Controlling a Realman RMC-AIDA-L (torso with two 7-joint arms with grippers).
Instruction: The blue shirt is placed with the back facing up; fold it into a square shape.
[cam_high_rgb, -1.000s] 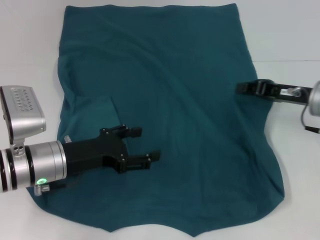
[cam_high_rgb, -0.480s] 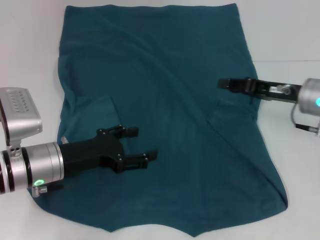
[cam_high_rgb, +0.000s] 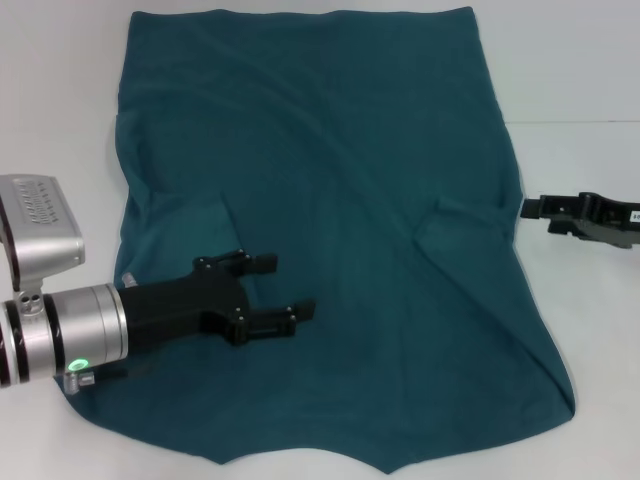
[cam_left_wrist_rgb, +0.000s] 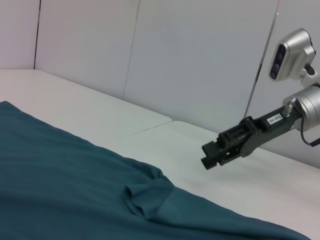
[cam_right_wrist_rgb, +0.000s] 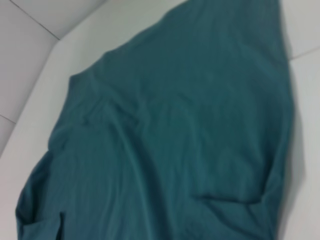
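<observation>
The blue shirt (cam_high_rgb: 340, 160) lies spread flat on the white table, plain side up, with its hem at the far end. Its right sleeve (cam_high_rgb: 467, 216) is folded inward onto the body and shows as a small flap (cam_left_wrist_rgb: 147, 196) in the left wrist view. The left sleeve (cam_high_rgb: 188, 236) is folded in too. My left gripper (cam_high_rgb: 290, 287) hovers open over the shirt's near left part, holding nothing. My right gripper (cam_high_rgb: 536, 211) is off the shirt's right edge above bare table, fingers wide apart and empty; it also shows far off as the right gripper (cam_left_wrist_rgb: 207, 156). The right wrist view shows the shirt (cam_right_wrist_rgb: 165, 130) with white table and wall around it.
White table (cam_high_rgb: 590, 120) surrounds the shirt on the left, right and far sides. A seam in the tabletop (cam_high_rgb: 575, 123) runs off to the right. White wall panels (cam_left_wrist_rgb: 190, 55) stand behind the table on the right side.
My right gripper carried the right sleeve inward over the shirt, let it go there, and drew back rightward off the cloth. The left gripper barely moved.
</observation>
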